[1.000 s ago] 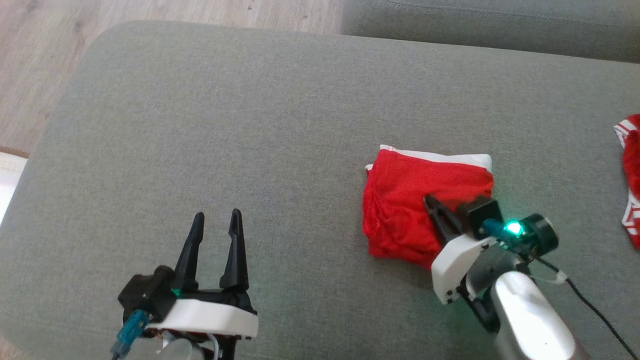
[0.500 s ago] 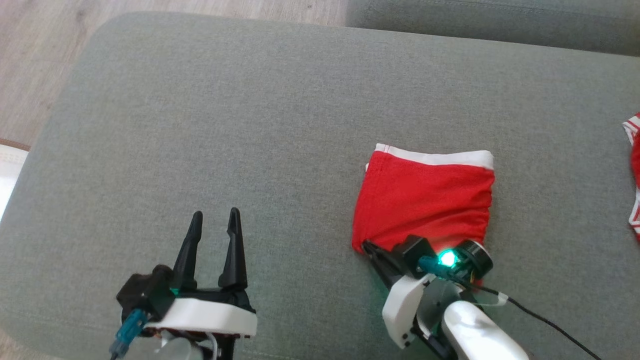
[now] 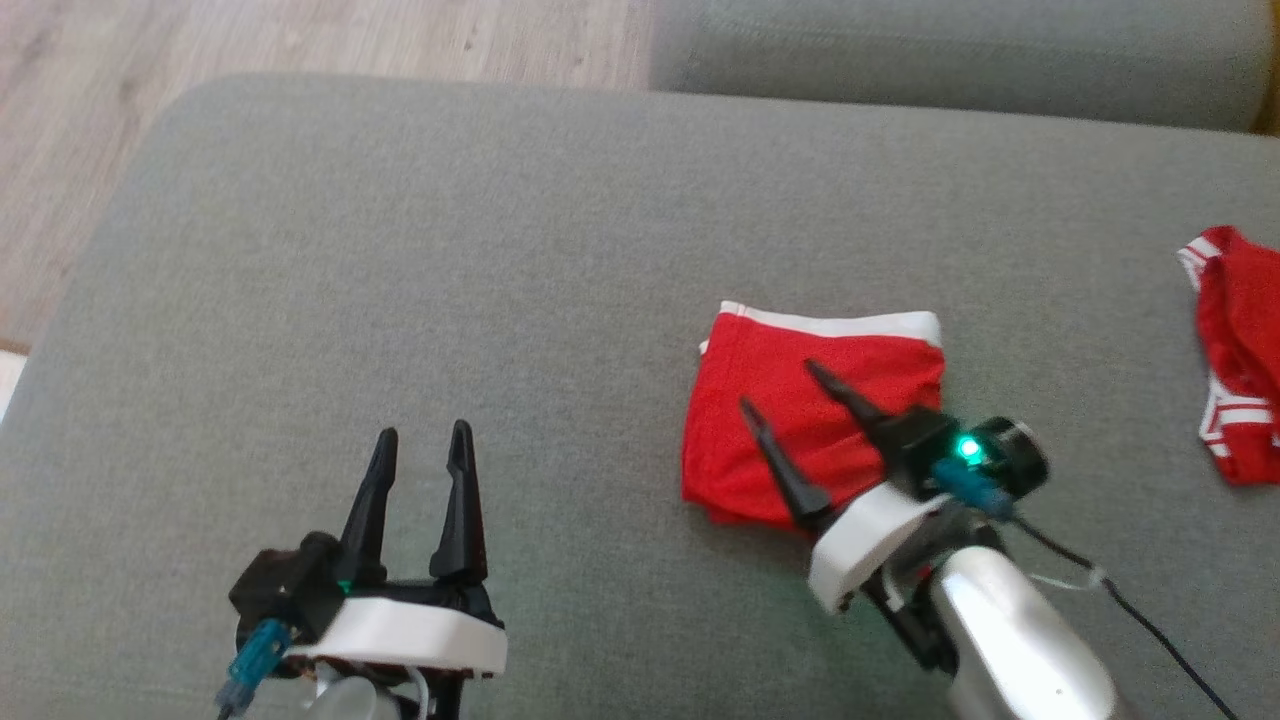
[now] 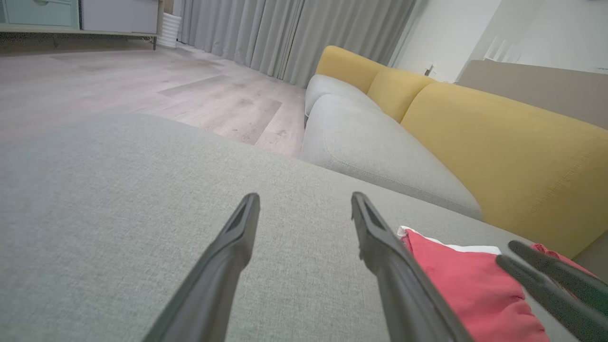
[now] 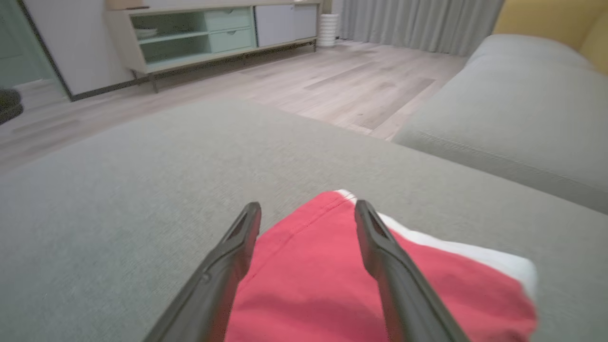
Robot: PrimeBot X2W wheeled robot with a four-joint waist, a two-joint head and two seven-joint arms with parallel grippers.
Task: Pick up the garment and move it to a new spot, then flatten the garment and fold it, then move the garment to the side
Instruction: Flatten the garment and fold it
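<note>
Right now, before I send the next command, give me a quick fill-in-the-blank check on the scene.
1. The right gripper, over the folded red garment, is ___.
2. The garment's waistband is ___.
3. The open left gripper hovers over bare cushion on the garment's ___ side.
4. A second red garment lies to the robot's ___.
Missing: open; white; left; right.

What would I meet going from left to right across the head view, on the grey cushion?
left gripper → folded red garment → second red garment at the right edge. The right gripper overlaps the folded garment, so it is left out.
</note>
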